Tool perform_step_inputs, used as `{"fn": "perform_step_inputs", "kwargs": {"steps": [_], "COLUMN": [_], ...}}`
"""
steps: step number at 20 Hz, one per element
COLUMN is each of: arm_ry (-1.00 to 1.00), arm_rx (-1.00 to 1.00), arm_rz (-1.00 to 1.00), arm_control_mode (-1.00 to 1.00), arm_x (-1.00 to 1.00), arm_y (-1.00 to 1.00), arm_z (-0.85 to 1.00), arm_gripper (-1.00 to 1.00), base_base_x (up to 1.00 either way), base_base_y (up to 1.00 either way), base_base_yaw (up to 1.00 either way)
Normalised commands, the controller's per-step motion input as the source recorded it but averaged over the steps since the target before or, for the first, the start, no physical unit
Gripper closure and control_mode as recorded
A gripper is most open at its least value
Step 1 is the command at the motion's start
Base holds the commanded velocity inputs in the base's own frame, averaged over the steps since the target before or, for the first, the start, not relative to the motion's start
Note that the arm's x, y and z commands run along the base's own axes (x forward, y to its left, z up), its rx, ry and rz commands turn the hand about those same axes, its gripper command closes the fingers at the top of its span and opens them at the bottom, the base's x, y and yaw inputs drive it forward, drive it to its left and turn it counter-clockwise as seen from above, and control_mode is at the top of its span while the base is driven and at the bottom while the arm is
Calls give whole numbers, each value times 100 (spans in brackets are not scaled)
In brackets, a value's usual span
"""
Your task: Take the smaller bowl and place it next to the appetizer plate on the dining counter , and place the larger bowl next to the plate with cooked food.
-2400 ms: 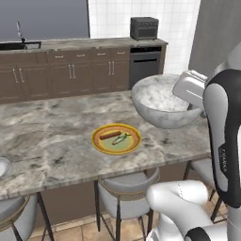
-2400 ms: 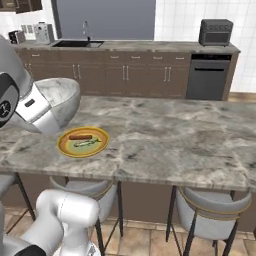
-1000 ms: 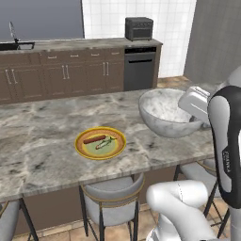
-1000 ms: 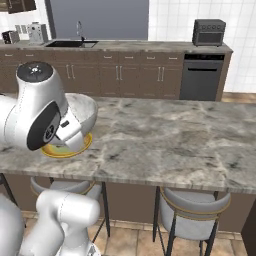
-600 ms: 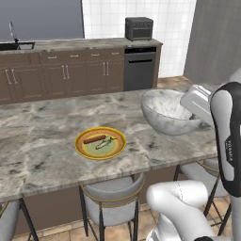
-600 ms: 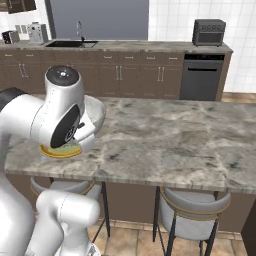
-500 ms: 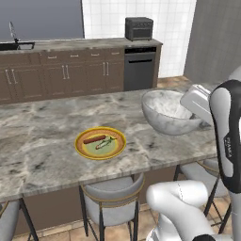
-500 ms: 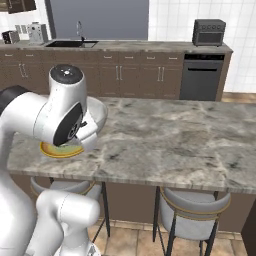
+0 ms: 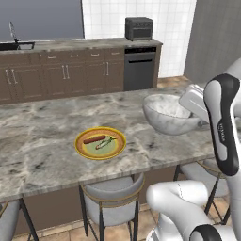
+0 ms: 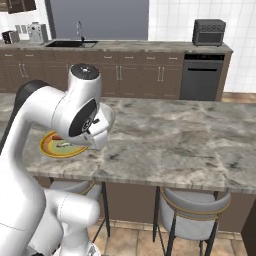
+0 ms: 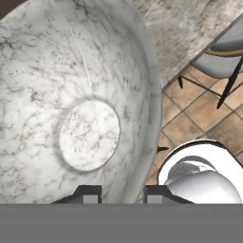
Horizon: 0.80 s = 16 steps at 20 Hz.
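Gripper (image 11: 122, 192) clamps the rim of the larger bowl (image 9: 168, 114): in hand view one fingertip (image 11: 86, 192) sits inside the wall, the other outside, jaws narrowed to the wall's thickness w/ rim between them. That view looks straight into the marbled inside w/ its flat round bottom, and past the rim to floor tiles and a stool (image 11: 223, 57) beyond the counter edge; neither base cam gives that. Left base view shows what hand cam can't: bowl tilted, held up in the air well clear of the dining counter (image 9: 42, 148), near the counter's front edge, hand at its right rim. Plate with cooked food (image 9: 100, 142) lies on the counter well to the gripper's left, apart from the bowl, nearer the front edge. In right base view the arm's big joint covers the bowl and gripper; most of the plate shows at its lower left, and the long bare stretch of counter to the gripper's right shows. Toaster oven (image 10: 209, 32) on back counter far beyond the gripper.
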Motion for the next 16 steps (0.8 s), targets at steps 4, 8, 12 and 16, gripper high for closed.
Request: {"fn": "perform_step_inputs", "kwargs": {"steps": [4,8,12,16], "arm_ry": [0,0,0,0], "arm_rx": [-1,-6,-6,-2], "arm_rz": [0,0,0,0], "arm_control_mode": [-100,-100,-100,-100], "arm_x": [44,43,34,27], "arm_y": [0,0,0,0], "arm_z": [-34,-28,-22,-14], "arm_gripper": [100,100,100,100], "base_base_x": [0,0,0,0], "base_base_y": [0,0,0,0], "base_base_yaw": [0,0,0,0]}}
